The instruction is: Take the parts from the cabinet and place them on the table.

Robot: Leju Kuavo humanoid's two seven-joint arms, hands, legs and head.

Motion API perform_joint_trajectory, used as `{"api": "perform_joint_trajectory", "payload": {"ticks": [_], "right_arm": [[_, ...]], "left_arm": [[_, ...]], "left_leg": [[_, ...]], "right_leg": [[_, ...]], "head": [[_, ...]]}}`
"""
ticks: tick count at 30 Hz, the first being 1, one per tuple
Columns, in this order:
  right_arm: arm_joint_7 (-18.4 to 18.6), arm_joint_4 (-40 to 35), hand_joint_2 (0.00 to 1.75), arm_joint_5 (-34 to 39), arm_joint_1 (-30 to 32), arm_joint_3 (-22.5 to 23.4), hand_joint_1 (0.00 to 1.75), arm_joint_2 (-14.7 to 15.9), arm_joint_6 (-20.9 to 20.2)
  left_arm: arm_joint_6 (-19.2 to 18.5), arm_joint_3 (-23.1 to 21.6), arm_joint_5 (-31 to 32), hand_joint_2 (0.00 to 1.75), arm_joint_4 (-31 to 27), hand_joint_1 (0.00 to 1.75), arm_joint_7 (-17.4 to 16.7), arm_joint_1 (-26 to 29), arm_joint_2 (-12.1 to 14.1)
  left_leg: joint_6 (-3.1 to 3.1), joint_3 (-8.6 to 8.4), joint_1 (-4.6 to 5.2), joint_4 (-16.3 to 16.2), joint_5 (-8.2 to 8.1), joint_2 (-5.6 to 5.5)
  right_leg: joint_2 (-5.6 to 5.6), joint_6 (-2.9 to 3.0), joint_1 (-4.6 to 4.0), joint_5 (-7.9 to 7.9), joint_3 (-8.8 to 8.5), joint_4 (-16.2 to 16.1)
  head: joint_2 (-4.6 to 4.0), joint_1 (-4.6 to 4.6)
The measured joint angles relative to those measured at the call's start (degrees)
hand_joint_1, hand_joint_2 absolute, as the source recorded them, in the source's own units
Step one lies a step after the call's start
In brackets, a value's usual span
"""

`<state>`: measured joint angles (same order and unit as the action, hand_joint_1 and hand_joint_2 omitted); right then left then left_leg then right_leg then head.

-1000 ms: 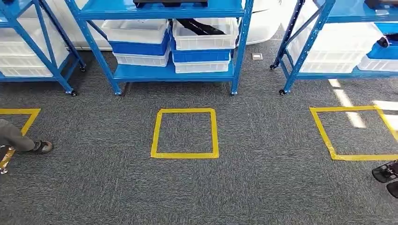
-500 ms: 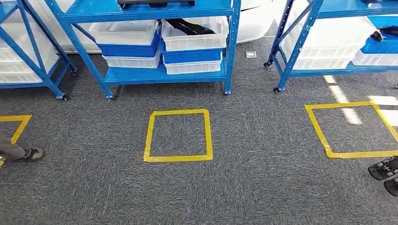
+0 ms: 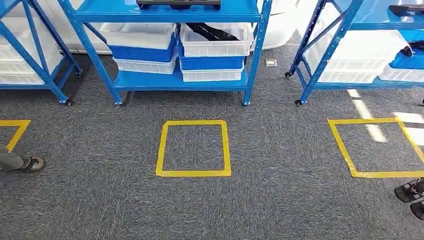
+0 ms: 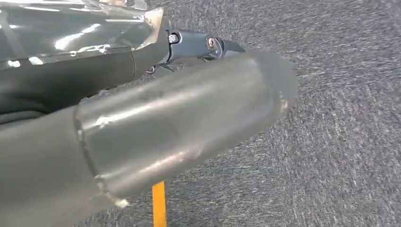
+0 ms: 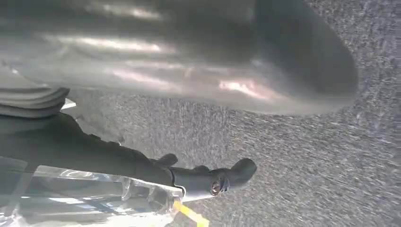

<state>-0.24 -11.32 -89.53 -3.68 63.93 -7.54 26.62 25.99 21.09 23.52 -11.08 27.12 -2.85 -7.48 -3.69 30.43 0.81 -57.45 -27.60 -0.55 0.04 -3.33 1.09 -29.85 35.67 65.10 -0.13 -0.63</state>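
A blue cabinet stands ahead in the head view. Stacked white and blue bins sit on its low shelf. One white bin holds long black parts. Another black part lies on the shelf above. A second blue rack at the right carries a black part in a blue bin. My left hand hangs over the grey carpet, its thick thumb apart from the dark fingers, holding nothing. Likewise my right hand hangs over the carpet with its fingers spread away from the thumb and nothing in it.
Yellow tape squares mark the carpet: one in the middle, one at the right, a corner at the left. A person's shoe is at the left edge and dark sandals at the right edge. A third rack stands far left.
The whole picture has swayed sideways and slightly down, so the camera has moved. The person's shoe at the left has drawn back toward the edge.
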Motion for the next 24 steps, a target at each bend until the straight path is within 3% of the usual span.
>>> {"api": "perform_joint_trajectory", "payload": {"ticks": [1,2,3,5,6,7,8,10,11,12,13,14,16,17,18,21,22,23,24], "right_arm": [[-0.02,0.00,0.00,0.00,-0.01,0.00,0.00,0.15,0.00],[-0.04,0.00,0.00,0.00,-0.03,0.00,0.00,0.31,0.00],[-0.13,0.00,0.00,0.00,-0.07,-0.02,0.00,0.22,0.00],[-0.20,0.00,0.00,0.00,-0.17,-0.02,0.00,0.26,0.00],[-0.31,0.00,0.00,-0.02,-0.18,-0.04,0.00,0.22,0.00],[-0.35,0.00,0.00,-0.02,-0.13,-0.05,0.00,-0.07,0.00],[-0.37,-0.02,0.00,-0.02,-0.17,-0.07,0.00,0.02,0.00],[-0.15,-0.02,0.00,0.00,-0.20,-0.07,0.00,-0.04,-0.02],[0.02,-0.02,0.00,0.02,-0.20,-0.07,0.00,-0.07,-0.02],[0.04,-0.02,0.00,0.04,-0.19,-0.04,0.00,-0.07,0.00],[0.07,-0.02,0.00,0.07,-0.09,-0.04,0.00,-0.07,0.00],[0.07,-0.02,0.00,0.09,0.04,-0.04,0.00,-0.09,0.00],[0.07,-0.02,0.00,0.09,0.09,-0.04,0.00,-0.24,0.00],[0.04,-0.07,0.00,0.09,0.06,-0.04,0.00,-0.02,0.02],[-0.02,-0.04,0.00,0.09,0.01,-0.04,0.00,-0.15,0.02],[-0.22,-0.04,0.00,0.04,-0.01,-0.04,0.00,-0.20,0.02],[-0.31,-0.04,0.00,0.06,0.03,-0.04,0.00,-0.22,0.02],[-0.37,-0.04,0.00,0.04,-0.01,-0.04,0.00,-0.20,0.04],[-0.37,-0.04,0.00,0.04,-0.05,-0.04,0.00,-0.22,0.02]], "left_arm": [[0.00,0.02,0.00,0.00,0.00,0.00,0.02,-0.01,-0.04],[0.00,0.02,0.00,0.00,0.02,0.00,0.02,-0.07,-0.17],[0.00,0.04,-0.02,0.00,0.02,0.00,0.04,-0.07,-0.17],[0.00,0.15,-0.02,0.00,0.02,0.00,0.07,-0.10,-0.20],[0.00,0.30,-0.02,0.00,0.00,0.00,0.07,-0.16,-0.17],[0.04,0.39,-0.02,0.00,-0.04,0.00,0.09,-0.13,0.09],[0.07,0.44,-0.02,0.00,-0.04,0.00,0.11,-0.14,-0.02],[0.00,0.48,0.11,0.00,-0.04,0.00,0.11,-0.11,-0.02],[-0.04,0.48,0.17,0.00,-0.02,0.00,0.11,-0.06,-0.02],[-0.11,0.50,0.28,0.00,-0.02,0.00,0.11,-0.02,-0.02],[-0.20,0.52,0.39,0.00,-0.02,0.00,0.11,0.00,0.00],[-0.22,0.55,0.42,0.00,-0.02,0.00,0.11,-0.01,0.04],[-0.22,0.57,0.44,0.00,-0.02,0.00,0.11,-0.02,0.11],[-0.35,0.57,0.48,0.00,0.02,0.00,0.13,0.01,-0.09],[-0.39,0.59,0.48,0.00,0.02,0.00,0.13,-0.14,-0.06],[-0.37,0.61,0.46,0.00,0.02,0.00,0.13,-0.07,-0.04],[-0.33,0.63,0.46,0.00,0.00,0.00,0.13,-0.07,-0.02],[-0.31,0.63,0.46,0.00,0.00,0.00,0.13,-0.05,-0.02],[-0.22,0.66,0.44,0.00,0.00,0.00,0.13,-0.07,0.00]], "left_leg": [[0.07,-0.42,0.11,0.00,-0.37,-0.01],[0.44,-0.61,0.75,-0.31,-1.06,-0.09],[0.62,-0.68,0.75,-0.28,-1.32,-0.14],[0.84,-0.67,0.52,-0.20,-1.39,-0.08],[1.19,-0.76,0.71,-0.33,-1.65,-0.01],[1.63,-0.61,0.30,-1.03,-2.13,-0.08],[2.29,0.37,0.16,-3.19,-3.46,0.09],[3.34,5.26,-0.91,-12.02,-7.55,0.11],[3.83,7.64,-1.44,-15.70,-8.63,0.12],[4.28,9.27,-1.96,-17.57,-8.46,0.16],[4.71,9.45,-2.40,-16.79,-6.96,0.27],[5.16,8.32,-2.89,-13.49,-4.10,0.43],[6.16,4.45,-3.75,-4.77,1.16,0.60],[6.83,2.97,-4.04,-1.49,1.51,0.56],[5.61,2.79,-3.48,-1.38,0.93,-0.13],[3.74,2.86,-2.40,-1.33,0.82,-0.04],[2.89,2.48,-2.67,-0.72,1.26,-0.09],[2.29,2.31,-2.48,-0.70,1.15,-0.01],[1.78,2.28,-2.28,-0.70,1.05,0.09]], "right_leg": [[-0.01,0.30,-0.21,2.08,-2.04,-4.94],[0.07,1.30,-0.94,2.97,-2.60,-6.35],[0.08,1.89,-0.58,3.18,-3.08,-6.57],[0.13,2.15,-0.84,3.09,-2.99,-6.57],[0.16,2.60,0.05,3.24,-3.34,-7.02],[0.16,2.83,0.57,3.36,-3.71,-7.41],[0.10,3.27,0.75,3.23,-3.96,-7.56],[0.04,3.77,0.79,3.00,-4.17,-7.56],[0.04,3.86,0.88,2.89,-4.18,-7.55],[0.08,3.65,1.08,2.70,-4.31,-7.52],[0.13,3.34,1.32,2.48,-4.56,-7.52],[0.20,2.85,1.75,2.16,-4.98,-7.50],[0.34,1.84,2.42,1.52,-5.93,-7.48],[0.39,1.08,1.61,1.05,-5.57,-7.37],[0.38,0.35,1.66,0.70,-5.72,-7.52],[0.39,-1.23,1.75,1.08,-6.63,-8.90],[0.34,-1.51,2.05,0.76,-6.81,-8.69],[0.13,-1.06,1.96,-0.38,-5.91,-6.55],[0.11,-0.49,1.79,-2.28,-3.94,-2.54]], "head": [[0.00,0.00],[0.00,-0.07],[0.00,-0.07],[0.00,-0.09],[0.00,-0.11],[0.00,0.00],[0.00,-0.53],[0.00,-0.68],[0.00,-0.57],[0.00,-0.63],[0.00,-0.61],[0.00,-0.63],[0.00,-0.63],[0.00,-1.05],[0.00,-1.05],[0.00,-0.81],[0.00,-0.79],[0.00,-0.39],[0.00,-0.31]]}}
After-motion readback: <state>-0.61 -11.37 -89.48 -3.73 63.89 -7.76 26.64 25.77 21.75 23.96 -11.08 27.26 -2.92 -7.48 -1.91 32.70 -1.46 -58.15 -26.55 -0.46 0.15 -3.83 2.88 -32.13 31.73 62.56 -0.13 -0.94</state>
